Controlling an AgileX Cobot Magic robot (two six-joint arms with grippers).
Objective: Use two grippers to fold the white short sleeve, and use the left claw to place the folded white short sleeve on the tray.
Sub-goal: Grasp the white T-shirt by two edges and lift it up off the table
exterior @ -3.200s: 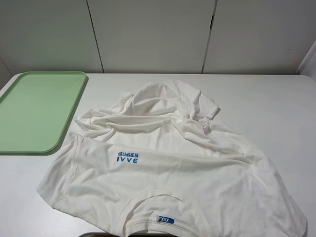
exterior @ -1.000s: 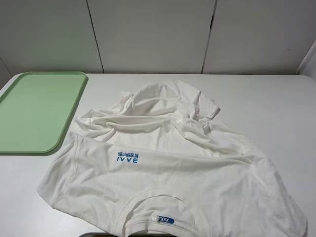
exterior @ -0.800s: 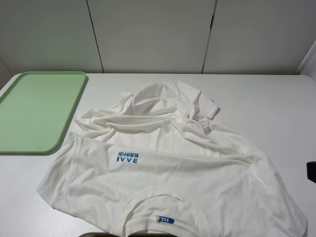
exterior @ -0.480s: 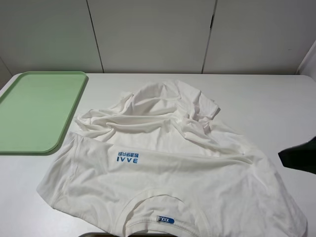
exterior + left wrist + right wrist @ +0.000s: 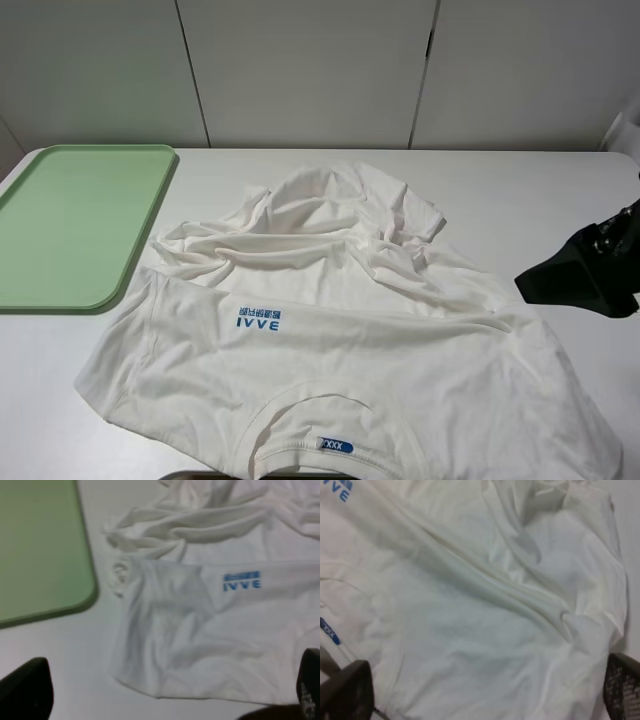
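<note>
One white short sleeve (image 5: 330, 340) lies rumpled and unfolded on the desk (image 5: 520, 190), just beside the tray (image 5: 70, 225), with one sleeve hem near the tray's corner. The left gripper (image 5: 167, 687) hangs over that sleeve, jaws spread wide, holding nothing. The right gripper (image 5: 483, 692), equally wide and empty, hovers over the shirt's side farthest from the tray, apparently not touching the cloth.

Thin white cloth in the white short sleeve (image 5: 330, 340), matt and crumpled into soft folds. Smooth pale green plastic in the tray (image 5: 70, 225), with a faint shine. Smooth white top on the table (image 5: 520, 190), dull and not shiny.
</note>
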